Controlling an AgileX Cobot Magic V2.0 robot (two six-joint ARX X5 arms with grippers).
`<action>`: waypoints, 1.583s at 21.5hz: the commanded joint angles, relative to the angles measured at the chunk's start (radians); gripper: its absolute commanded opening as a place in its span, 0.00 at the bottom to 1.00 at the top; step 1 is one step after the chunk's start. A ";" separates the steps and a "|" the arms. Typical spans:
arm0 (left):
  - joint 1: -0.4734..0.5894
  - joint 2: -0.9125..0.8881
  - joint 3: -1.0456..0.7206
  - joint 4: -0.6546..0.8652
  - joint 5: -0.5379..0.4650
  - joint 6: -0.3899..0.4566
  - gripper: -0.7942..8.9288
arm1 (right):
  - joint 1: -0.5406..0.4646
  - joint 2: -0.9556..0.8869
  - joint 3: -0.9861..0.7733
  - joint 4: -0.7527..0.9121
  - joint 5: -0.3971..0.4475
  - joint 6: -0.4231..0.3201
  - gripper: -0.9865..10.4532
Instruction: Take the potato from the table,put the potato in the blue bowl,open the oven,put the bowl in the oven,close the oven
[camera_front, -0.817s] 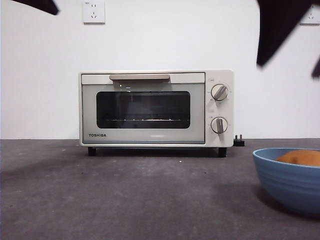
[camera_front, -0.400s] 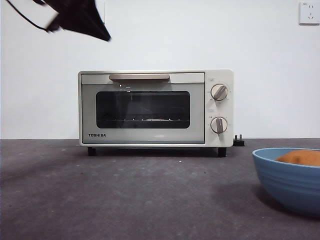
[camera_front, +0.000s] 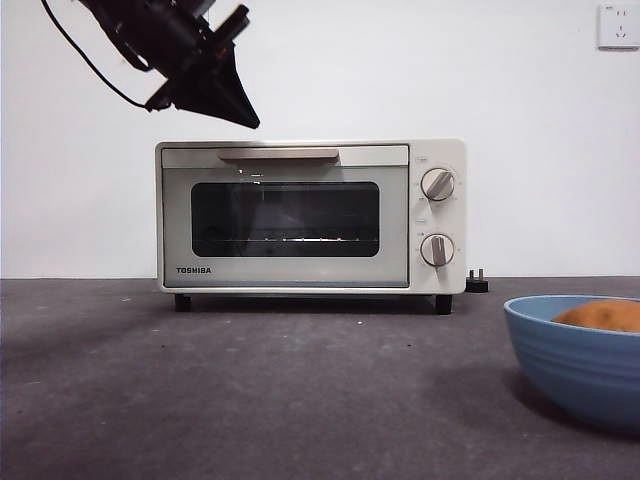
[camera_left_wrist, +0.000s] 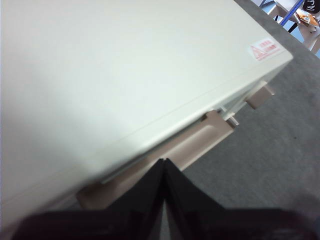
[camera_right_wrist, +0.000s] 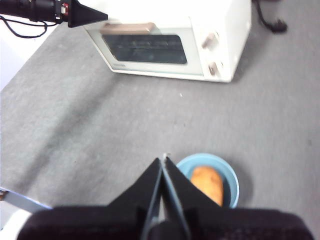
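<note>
- Left gripper (camera_front: 240, 118), jaws pressed together and empty, hangs above the oven's (camera_front: 310, 215) handle (camera_front: 279, 154).
- Right gripper (camera_right_wrist: 163, 162), closed and empty, hovers high above the blue bowl (camera_right_wrist: 231, 186) holding the potato (camera_right_wrist: 207, 183).

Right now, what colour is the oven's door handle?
Beige, against the cream-white oven; the handle shows best in the front view.

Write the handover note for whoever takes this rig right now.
Left gripper: shut, empty, above the oven near its beige handle.
Right gripper: shut, empty, high above the table near the blue bowl.
Done: potato sits in the bowl, which stands on the table in front of the oven's knob side.
Left: open the oven door (shut now), put the bowl inside, close it.
</note>
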 joint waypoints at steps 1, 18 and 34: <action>-0.009 0.026 0.003 0.014 -0.013 0.018 0.08 | 0.001 -0.012 -0.001 -0.019 0.000 0.048 0.08; -0.023 0.064 0.003 -0.068 -0.056 0.029 0.08 | 0.001 0.001 -0.001 -0.180 0.049 0.278 0.10; -0.100 0.064 0.002 -0.235 -0.162 0.097 0.08 | 0.001 0.005 -0.013 -0.206 0.034 0.304 0.14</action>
